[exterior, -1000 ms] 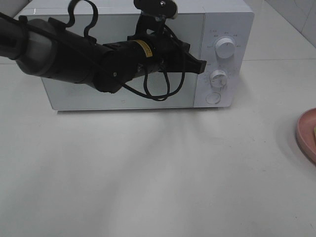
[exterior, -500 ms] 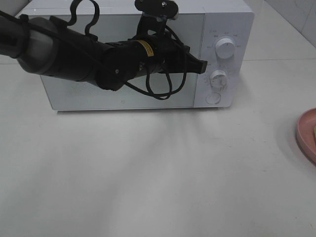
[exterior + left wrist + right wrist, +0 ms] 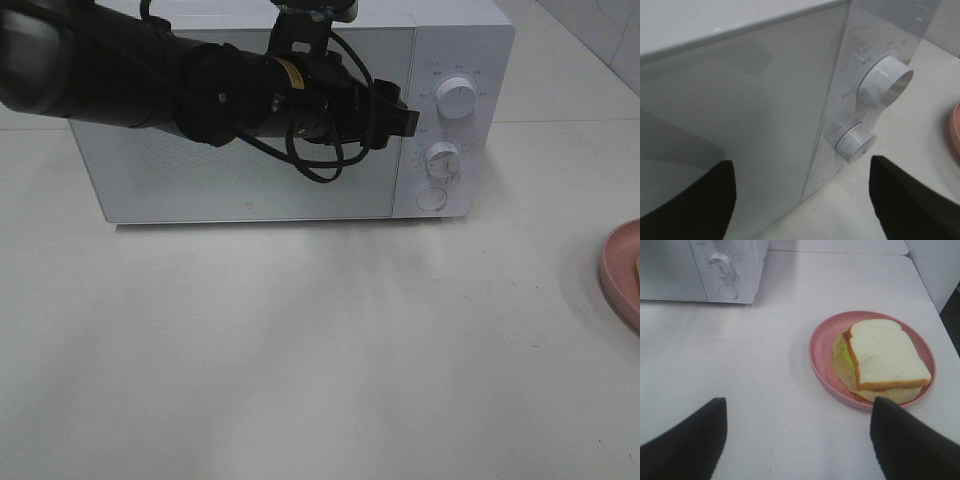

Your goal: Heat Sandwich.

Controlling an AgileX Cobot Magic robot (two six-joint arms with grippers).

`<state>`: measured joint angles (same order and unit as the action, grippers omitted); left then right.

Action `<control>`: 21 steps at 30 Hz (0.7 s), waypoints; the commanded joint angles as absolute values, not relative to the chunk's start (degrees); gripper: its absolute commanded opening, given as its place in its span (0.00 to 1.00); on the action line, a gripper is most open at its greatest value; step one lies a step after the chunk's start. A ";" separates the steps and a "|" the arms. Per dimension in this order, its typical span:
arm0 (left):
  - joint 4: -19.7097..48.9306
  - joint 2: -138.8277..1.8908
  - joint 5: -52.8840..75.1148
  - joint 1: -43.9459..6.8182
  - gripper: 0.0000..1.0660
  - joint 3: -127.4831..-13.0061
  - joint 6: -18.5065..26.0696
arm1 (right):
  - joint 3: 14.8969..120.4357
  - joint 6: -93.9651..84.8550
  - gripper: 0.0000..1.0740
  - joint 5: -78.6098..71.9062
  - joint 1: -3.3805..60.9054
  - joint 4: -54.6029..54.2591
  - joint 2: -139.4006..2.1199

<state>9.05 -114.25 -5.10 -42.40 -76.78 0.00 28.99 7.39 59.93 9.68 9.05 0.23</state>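
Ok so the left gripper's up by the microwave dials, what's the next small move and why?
Probably ease the left gripper off the microwave: its jaws are open on nothing, near the lower dial, and the door looks shut. The sandwich sits on the pink plate before the open right gripper.

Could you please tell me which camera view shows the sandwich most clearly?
The right wrist view: the sandwich lies whole and unobstructed on the pink plate. The exterior high view catches only a pale sliver at the frame's edge; the left wrist view shows just the plate's rim, no sandwich.
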 commanded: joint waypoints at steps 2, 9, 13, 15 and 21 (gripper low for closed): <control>10.31 -111.61 2.46 -41.54 0.71 -77.64 -0.52 | 28.93 7.28 0.71 59.70 9.22 9.28 1.78; 10.54 -108.75 13.35 -41.54 0.71 -77.64 -0.57 | 28.93 7.28 0.71 59.70 9.22 9.28 1.78; 10.94 -105.88 19.82 -41.54 0.71 -77.64 -0.74 | 28.93 7.22 0.71 59.70 9.22 9.28 1.78; 10.94 -105.42 20.63 -41.54 0.71 -77.64 -0.74 | 28.93 7.22 0.71 59.70 9.22 9.28 1.78; 10.71 -102.27 24.81 -41.54 0.71 -77.64 -0.80 | 28.93 7.22 0.71 59.70 9.22 9.28 1.78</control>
<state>10.37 -103.42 23.49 -41.48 -77.23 -0.34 28.99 7.39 59.93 9.68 9.05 0.23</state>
